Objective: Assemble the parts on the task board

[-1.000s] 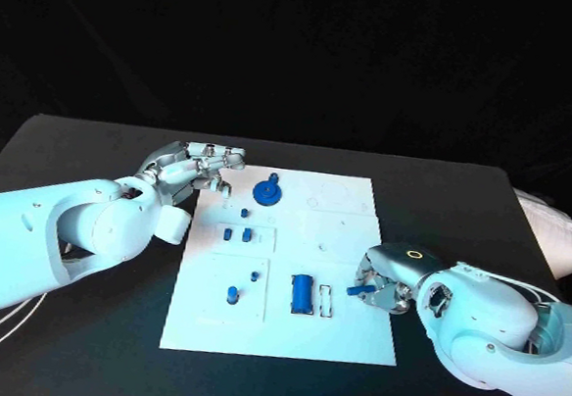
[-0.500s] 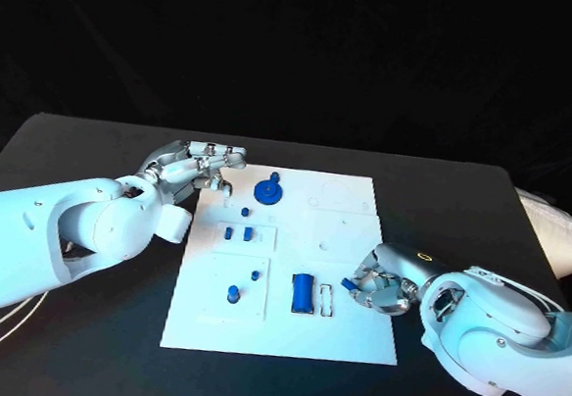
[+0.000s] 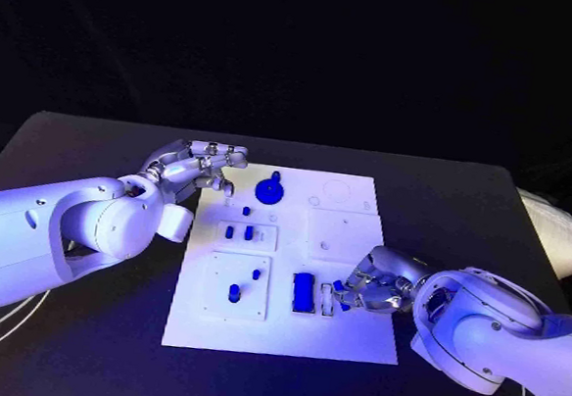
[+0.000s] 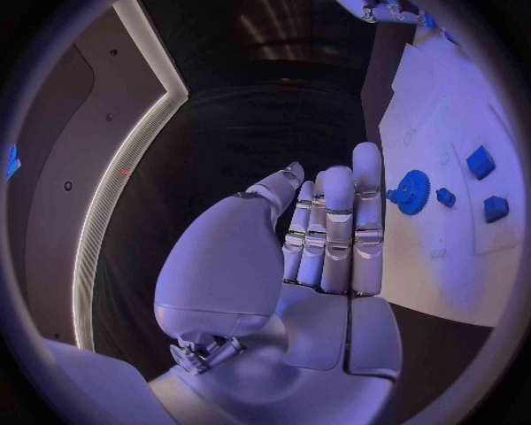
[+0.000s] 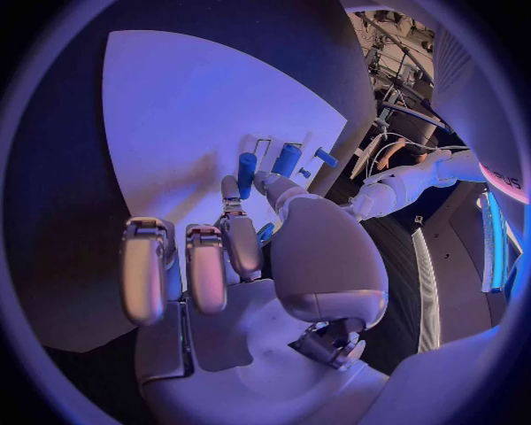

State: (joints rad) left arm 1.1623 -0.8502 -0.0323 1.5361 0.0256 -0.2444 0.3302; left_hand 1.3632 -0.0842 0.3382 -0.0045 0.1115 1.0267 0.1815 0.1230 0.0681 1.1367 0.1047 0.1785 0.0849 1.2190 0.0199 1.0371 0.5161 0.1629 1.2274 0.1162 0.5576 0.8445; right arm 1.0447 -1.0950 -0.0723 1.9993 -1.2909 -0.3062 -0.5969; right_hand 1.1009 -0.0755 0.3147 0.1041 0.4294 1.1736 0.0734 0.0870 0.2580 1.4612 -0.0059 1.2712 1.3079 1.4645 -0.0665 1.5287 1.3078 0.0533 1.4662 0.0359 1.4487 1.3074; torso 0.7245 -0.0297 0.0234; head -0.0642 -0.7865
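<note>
Small blue part (image 3: 341,286) pinched at the fingertips of the right hand (image 3: 377,287), thumb against a finger in the right wrist view, other fingers (image 5: 204,266) curled in alongside; the part is mostly hidden by the fingers, so its long axis and heading can't be read; it sits over the task board (image 3: 339,338), near the board's right edge, just beside the empty white slot (image 3: 327,299) and the blue cylinder (image 3: 302,292); cylinder lies flat in its recess, long axis running near-to-far on the board, just left of the right fingertips.

Further out from those fingers: a short blue peg (image 3: 232,294) and a smaller blue piece (image 3: 256,274) on the lower-left square plate; two small blue blocks (image 3: 236,233) on the plate above that; a blue gear (image 3: 270,193) near the board's far end, with a small knob on its far side.

Left hand (image 3: 198,167) rests at the far-left corner of the board, holding nothing; fingers (image 4: 337,221) straight and pressed close together, thumb apart; gear lies just beyond the fingertips, not touching.
</note>
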